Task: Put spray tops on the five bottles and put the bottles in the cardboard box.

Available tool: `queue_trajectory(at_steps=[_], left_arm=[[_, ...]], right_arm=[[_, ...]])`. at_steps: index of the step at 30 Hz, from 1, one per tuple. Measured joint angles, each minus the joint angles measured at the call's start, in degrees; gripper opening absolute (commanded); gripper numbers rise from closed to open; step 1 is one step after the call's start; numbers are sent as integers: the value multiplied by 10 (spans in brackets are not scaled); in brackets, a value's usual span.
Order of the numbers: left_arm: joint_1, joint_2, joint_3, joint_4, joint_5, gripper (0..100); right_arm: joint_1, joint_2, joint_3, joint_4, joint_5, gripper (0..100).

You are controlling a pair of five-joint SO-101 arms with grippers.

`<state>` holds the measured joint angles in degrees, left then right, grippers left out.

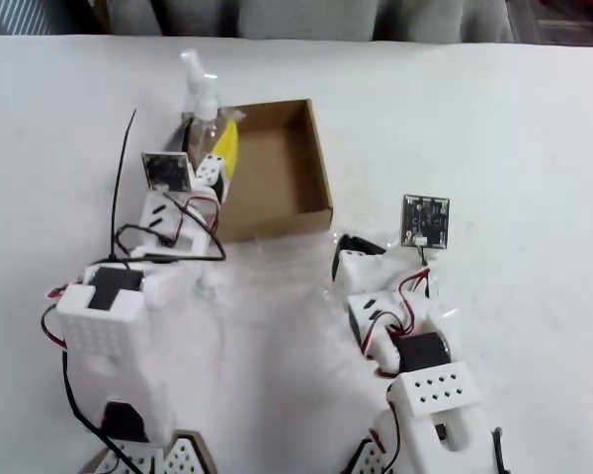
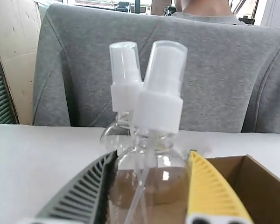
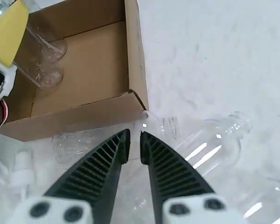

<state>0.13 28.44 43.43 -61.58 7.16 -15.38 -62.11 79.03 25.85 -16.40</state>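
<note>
My left gripper (image 2: 151, 156) is clamped on a bottle (image 2: 147, 191) with its spray top (image 2: 161, 93) on, upright between my grey and yellow fingers (image 2: 84, 191). A second capped bottle (image 2: 113, 133) stands just behind it. The cardboard box (image 2: 266, 186) wall is beside the yellow finger. On my right gripper (image 3: 135, 135) the jaws are nearly closed with a thin slit, nothing visibly gripped. Topless bottles (image 3: 210, 144) lie on the table (image 3: 214, 46) just past its tips, with the box corner beyond.
</note>
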Motion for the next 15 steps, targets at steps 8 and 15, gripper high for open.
queue_trajectory(at_steps=[8, 15], left_arm=[[-13, 0, 0, 0, 4, 24], [-13, 0, 2, 0, 4, 28]], right_arm=[[0, 0, 0, 0, 0, 15], [0, 0, 0, 0, 0, 15]])
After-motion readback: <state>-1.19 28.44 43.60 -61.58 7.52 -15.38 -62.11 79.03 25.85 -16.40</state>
